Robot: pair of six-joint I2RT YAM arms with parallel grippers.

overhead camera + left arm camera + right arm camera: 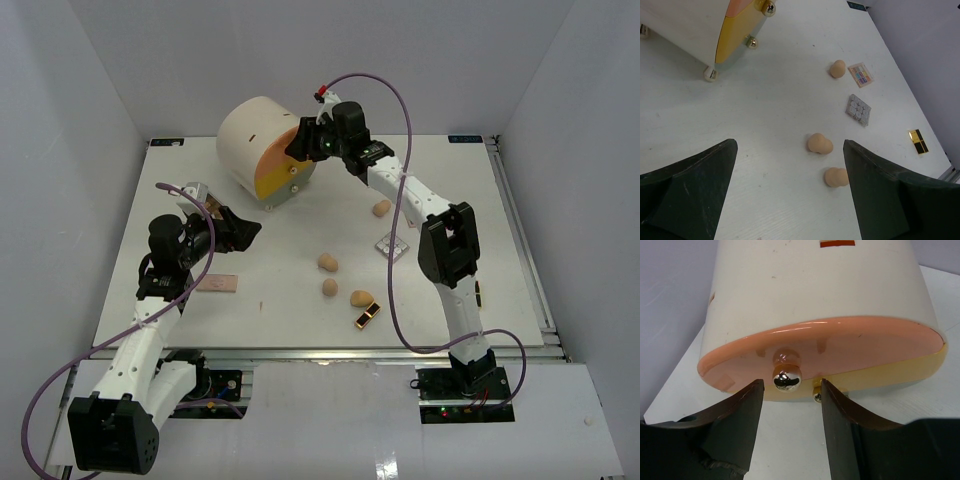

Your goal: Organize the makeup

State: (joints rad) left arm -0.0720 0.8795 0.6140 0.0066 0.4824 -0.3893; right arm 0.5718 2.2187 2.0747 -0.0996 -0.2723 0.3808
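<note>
The makeup lies scattered on the white table [300, 220]. Several tan sponges lie mid-table, one at the back [381, 208] and one in the middle [327, 263]. A black-and-gold case [367, 317] lies at the front, near a square palette [391, 246]. A flat pinkish-tan palette [217, 284] lies at the left. My right gripper [300, 145] is open at the drawer unit's [268, 150] front. In the right wrist view the right gripper [790, 392] has its jaws on either side of the top drawer's shiny knob [787, 377], just short of it. My left gripper [245, 230] is open and empty above the table.
The left wrist view shows the left gripper [790, 150], three sponges [819, 144], a colour palette [860, 75], a square palette [858, 109] and a second black-and-gold case [917, 141] near the right edge. White walls enclose the table.
</note>
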